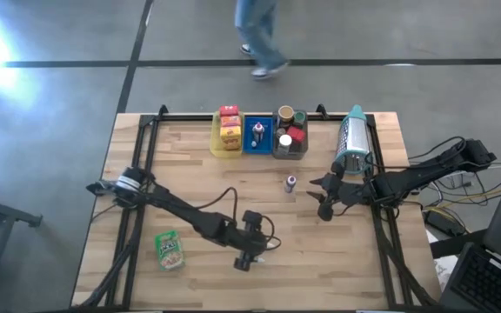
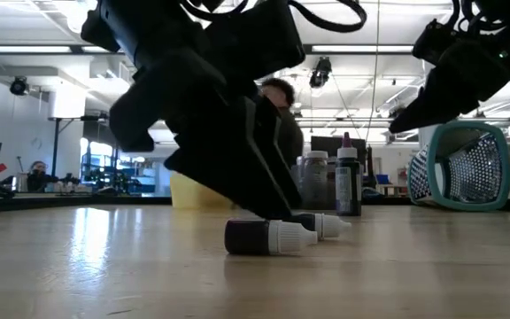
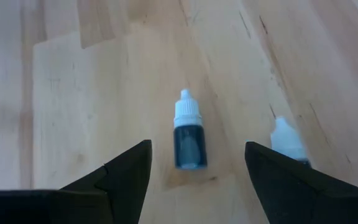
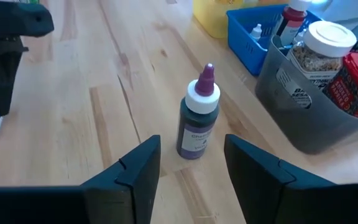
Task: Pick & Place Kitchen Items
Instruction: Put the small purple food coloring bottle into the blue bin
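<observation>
Left wrist view: left gripper (image 3: 194,163), jaws wide, poised over a vial (image 3: 188,137) lying on the bench (image 3: 86,93); approach step, descent next. Right gripper (image 4: 191,163), jaws wide, faces an upright bottle (image 4: 199,115).

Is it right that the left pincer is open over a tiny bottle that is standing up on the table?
Not quite. The left pincer is open over the tiny bottle, but the bottle is lying on its side on the wooden table, not standing up. The low view shows it flat with its white cap pointing sideways.
</observation>
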You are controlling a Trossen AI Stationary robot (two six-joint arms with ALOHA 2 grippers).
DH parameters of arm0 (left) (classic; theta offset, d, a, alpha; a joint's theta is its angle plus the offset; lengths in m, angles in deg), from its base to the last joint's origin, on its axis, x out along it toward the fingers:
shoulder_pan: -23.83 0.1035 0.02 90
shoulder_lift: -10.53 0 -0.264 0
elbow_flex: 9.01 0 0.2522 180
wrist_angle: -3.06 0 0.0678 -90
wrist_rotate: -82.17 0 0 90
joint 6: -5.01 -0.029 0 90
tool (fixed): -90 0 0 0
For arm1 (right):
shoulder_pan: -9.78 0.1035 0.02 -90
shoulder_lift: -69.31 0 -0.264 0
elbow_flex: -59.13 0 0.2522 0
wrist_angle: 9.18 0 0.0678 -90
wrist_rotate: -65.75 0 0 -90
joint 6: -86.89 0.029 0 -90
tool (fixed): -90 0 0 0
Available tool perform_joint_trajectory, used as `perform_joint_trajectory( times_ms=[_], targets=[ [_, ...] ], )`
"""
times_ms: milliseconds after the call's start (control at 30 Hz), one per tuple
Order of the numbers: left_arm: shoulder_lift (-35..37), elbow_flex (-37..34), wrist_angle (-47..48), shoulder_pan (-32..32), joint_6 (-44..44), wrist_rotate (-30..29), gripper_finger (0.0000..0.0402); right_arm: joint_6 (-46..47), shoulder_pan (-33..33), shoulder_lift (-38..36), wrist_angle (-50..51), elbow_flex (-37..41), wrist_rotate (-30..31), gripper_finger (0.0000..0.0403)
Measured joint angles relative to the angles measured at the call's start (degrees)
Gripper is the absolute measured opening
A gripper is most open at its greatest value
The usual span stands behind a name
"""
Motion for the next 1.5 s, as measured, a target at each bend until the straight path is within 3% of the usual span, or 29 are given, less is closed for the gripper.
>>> perform_joint_trajectory(
  times_ms=[467,1033,1500],
  targets=[
    [-2.7,0.1,-2.5,0.9,2.5,0.7,0.0258,-1.3,0.0,0.0,0.0,-0.2,0.1,0.0136],
    [-2.7,0.1,-2.2,1.6,2.9,0.0,0.016,-1.4,0.0,0.0,0.0,-0.2,0.1,0.0067],
    [-2.8,0.1,-2.1,1.8,2.8,-0.2,0.0119,-1.2,0.0,0.0,0.0,-0.2,-0.4,0.0046]
  ],
)
